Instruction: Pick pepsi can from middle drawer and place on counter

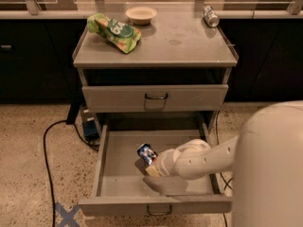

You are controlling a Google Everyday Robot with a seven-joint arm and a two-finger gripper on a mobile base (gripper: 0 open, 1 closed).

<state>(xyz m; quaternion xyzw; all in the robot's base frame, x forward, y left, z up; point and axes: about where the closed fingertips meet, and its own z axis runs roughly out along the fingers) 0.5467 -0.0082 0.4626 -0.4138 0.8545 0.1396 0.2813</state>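
Note:
The pepsi can [147, 153], dark blue with a red and white logo, sits tilted inside the open middle drawer [101, 161], left of its centre. My gripper [150, 161] reaches in from the right on a white forearm and is shut on the can's lower end. A shadow falls on the drawer floor under the can. The grey counter [180, 48] tops the cabinet above.
On the counter lie a green chip bag [114, 31], a pale bowl [141, 14] and a silver can [210, 16] at the back right. The upper drawer [155, 97] is closed. My white arm shell [270, 174] fills the lower right. A black cable [46, 150] runs over the floor at the left.

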